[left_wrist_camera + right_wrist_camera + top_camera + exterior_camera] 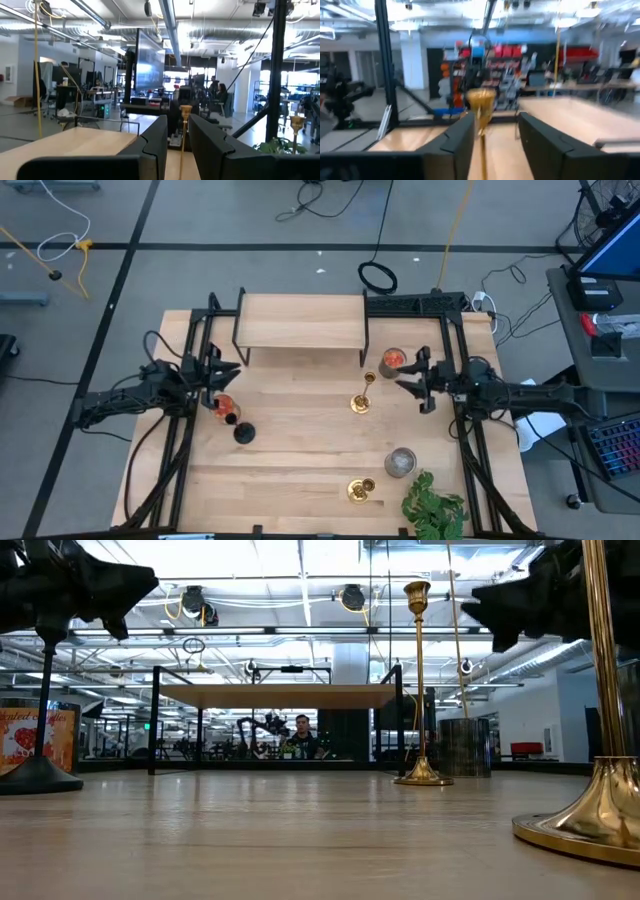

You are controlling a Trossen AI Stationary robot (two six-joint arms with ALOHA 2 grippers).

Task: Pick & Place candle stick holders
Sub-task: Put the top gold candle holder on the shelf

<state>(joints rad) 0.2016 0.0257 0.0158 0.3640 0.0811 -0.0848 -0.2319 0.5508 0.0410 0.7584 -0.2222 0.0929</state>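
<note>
Lab: ceiling ducts point(170, 22), workstations point(150, 97)

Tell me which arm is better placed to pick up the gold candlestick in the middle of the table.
The right. Its tool is open, beside the middle gold candlestick, whose top shows between its fingers in the right wrist view. The left tool is farther away, near the black candlestick.

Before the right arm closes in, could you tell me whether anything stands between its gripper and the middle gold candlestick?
Nothing visible does. In the high view the right gripper faces the gold candlestick across bare table, fingers open; the orange jar sits off to the side.
</note>
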